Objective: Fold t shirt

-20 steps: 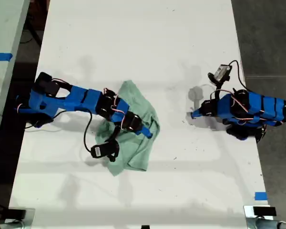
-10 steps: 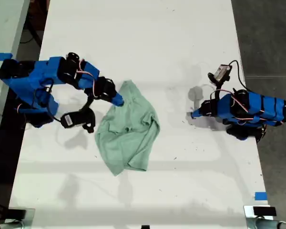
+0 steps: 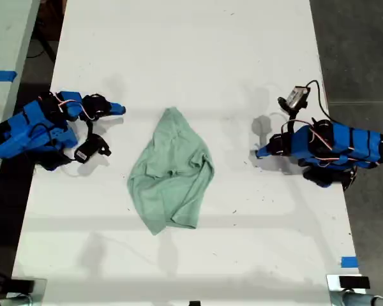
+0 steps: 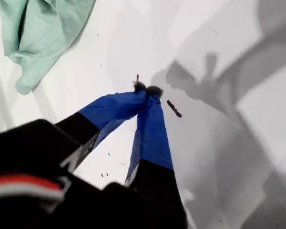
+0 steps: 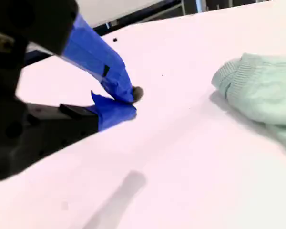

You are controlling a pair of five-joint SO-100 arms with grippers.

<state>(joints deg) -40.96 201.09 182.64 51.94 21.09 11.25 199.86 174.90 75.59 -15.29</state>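
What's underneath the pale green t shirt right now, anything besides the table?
The crumpled pale mint-green fabric t shirt lies directly on the white table. Only tabletop shows around its edges; no gripper touches it. Whatever might sit beneath its folds is covered and cannot be seen.

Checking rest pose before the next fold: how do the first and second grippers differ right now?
My first gripper sits at the exterior view's right, level with the middle of the t shirt. My second gripper sits at the exterior view's left, level with its top end. The first points steeply down at the table; the second looks nearly flat along it. Both are shut, empty and clear of the t shirt.
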